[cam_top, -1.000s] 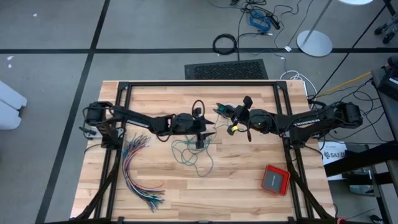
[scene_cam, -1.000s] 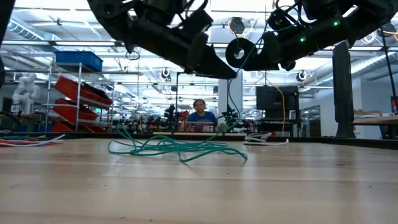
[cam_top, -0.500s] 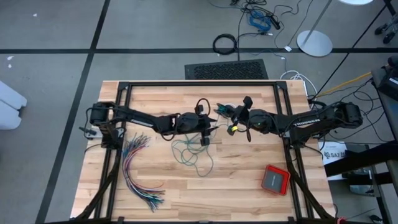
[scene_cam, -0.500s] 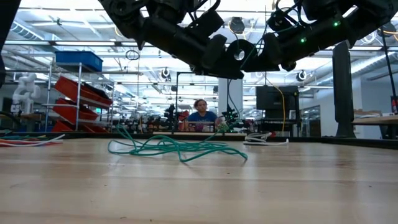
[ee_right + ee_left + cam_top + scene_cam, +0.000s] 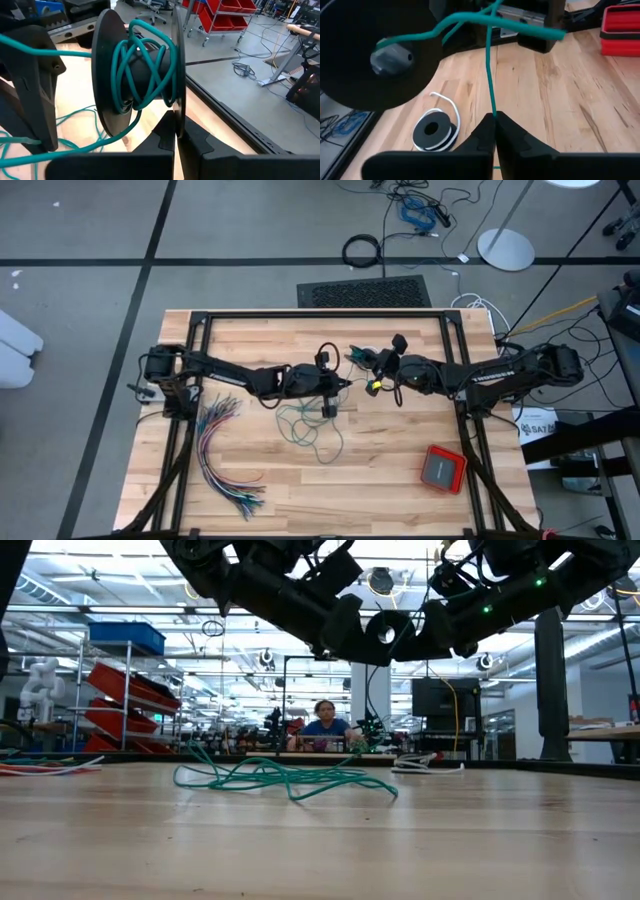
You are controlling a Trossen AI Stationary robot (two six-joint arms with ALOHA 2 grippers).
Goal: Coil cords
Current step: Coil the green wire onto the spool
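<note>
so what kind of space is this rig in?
Likely an open robotics lab or workshop: red parts bins on racks, a person at a far bench, loose cables on the concrete floor.

From above I see both claws meeting mid-counter (image 5: 250,340), left claw (image 5: 345,383) beside right claw (image 5: 372,385). Teal cord (image 5: 310,425) lies loose below them; coloured wires (image 5: 220,455) fan at left.

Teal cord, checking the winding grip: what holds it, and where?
The left gripper pinches the teal cord on its taut run below the spool. The right gripper clamps that spool's flange edge.
</note>
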